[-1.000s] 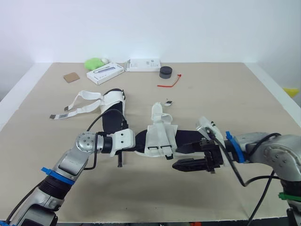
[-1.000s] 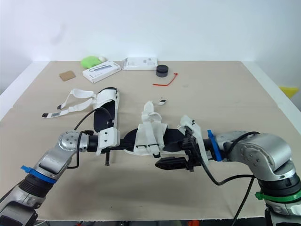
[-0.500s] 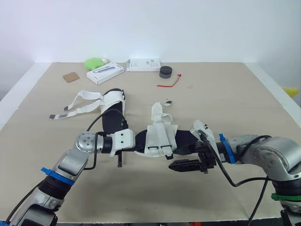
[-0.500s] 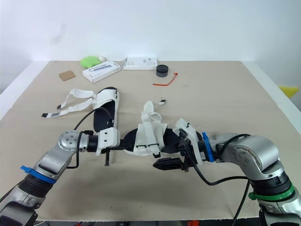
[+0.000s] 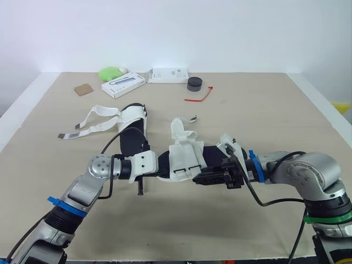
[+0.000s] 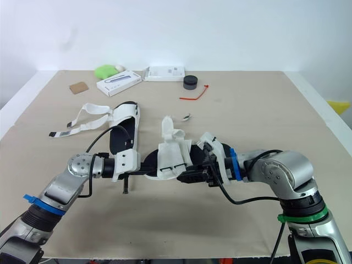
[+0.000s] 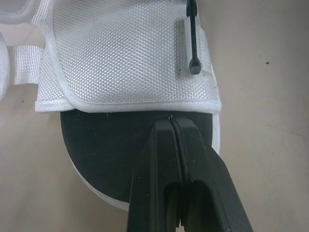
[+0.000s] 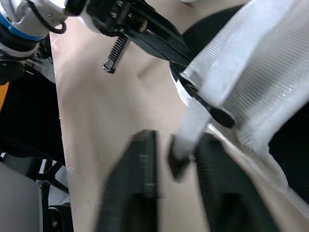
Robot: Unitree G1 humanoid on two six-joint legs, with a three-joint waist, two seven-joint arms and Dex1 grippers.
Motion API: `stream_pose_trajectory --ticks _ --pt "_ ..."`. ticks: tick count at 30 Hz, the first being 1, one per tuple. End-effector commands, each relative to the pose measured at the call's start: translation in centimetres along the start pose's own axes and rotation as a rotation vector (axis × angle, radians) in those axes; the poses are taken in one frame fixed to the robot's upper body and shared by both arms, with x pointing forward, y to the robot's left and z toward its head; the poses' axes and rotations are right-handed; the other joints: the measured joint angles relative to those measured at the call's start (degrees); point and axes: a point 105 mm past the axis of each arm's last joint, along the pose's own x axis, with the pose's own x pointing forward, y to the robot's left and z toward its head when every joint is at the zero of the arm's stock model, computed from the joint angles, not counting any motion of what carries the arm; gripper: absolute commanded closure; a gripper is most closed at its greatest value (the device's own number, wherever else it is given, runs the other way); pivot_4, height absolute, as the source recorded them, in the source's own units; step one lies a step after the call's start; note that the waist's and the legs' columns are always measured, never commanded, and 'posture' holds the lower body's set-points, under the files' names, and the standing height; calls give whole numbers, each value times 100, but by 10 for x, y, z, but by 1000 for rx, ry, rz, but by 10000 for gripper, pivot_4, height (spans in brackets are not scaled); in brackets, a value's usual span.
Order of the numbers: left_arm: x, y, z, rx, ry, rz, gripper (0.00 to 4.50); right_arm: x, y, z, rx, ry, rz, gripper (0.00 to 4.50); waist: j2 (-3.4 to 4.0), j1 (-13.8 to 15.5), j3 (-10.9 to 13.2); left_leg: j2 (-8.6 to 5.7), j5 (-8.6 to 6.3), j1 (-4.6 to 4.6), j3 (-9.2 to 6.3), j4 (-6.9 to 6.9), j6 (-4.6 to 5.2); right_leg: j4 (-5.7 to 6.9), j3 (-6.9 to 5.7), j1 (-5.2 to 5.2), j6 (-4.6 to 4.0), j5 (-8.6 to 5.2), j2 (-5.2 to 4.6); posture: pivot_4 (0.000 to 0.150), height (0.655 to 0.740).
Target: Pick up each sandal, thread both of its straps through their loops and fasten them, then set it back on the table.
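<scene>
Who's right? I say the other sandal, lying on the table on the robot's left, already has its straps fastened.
Not fastened: the left eye view shows the other sandal with its straps loose, spread out on the table. It does lie on the robot's left.

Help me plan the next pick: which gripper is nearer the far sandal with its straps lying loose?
Left. The left gripper sits just in front of the far sandal; the right gripper is across the near sandal, farther off.

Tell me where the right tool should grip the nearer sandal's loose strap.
Probably take the strap just above its black tip, coming from the robot's right: that end hangs free of the sandal, inside the gap of the open right tool.
</scene>
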Motion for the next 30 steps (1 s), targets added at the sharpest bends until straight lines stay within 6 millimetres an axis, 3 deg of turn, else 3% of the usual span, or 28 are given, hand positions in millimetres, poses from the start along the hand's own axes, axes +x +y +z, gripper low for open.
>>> stream_pose_trajectory --ticks 1,14,30 --pt "0 -11 -27 -66 104 -30 45000 -3 5 5 -30 0 15 44520 0 0 0 0 0 0 0 0 0 0 0 0 0 0 0 1500 7400" --pt "1 -12 -27 -74 103 -30 45000 -4 18 -45 -54 249 75 44520 0 0 -1 0 0 2 0 0 0 0 -3 1 1 -1 1 1500 7400" --pt "2 -12 -29 -77 106 -28 45000 -18 41 -59 -29 325 174 44520 0 3 -1 -1 0 5 -1 0 0 0 -5 3 0 -2 1 1500 7400"
